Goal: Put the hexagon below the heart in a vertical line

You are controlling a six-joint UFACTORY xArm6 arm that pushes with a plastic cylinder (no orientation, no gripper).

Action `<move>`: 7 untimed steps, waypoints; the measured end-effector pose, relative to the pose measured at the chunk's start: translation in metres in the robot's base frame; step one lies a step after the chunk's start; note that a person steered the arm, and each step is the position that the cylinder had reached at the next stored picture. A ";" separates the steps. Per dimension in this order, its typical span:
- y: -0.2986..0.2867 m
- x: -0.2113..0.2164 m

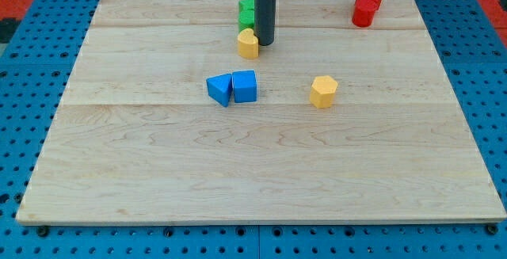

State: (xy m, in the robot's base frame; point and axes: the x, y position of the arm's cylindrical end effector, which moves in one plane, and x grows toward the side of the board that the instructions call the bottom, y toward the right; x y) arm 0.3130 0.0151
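A yellow hexagon [323,91] lies right of the board's middle. A yellow heart-like block [248,43] lies near the top centre. My tip [264,43] rests on the board right beside the heart, at its right edge, touching or nearly touching it. The hexagon sits well to the lower right of the heart and of my tip. The dark rod rises from the tip out of the view's top.
A green block [246,12] stands just above the heart, partly hidden by the rod. Two blue blocks, a triangular one [219,89] and a cube-like one [245,86], touch below the heart. Red blocks [366,6] sit at the top right. The wooden board [253,172] lies on a blue pegboard.
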 end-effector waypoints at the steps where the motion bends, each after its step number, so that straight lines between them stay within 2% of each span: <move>1: 0.034 0.027; 2: 0.048 0.097; 4: 0.022 0.167; 5: -0.008 0.159; 6: -0.011 0.150; 7: 0.065 0.150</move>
State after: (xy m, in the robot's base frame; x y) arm 0.4628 0.0803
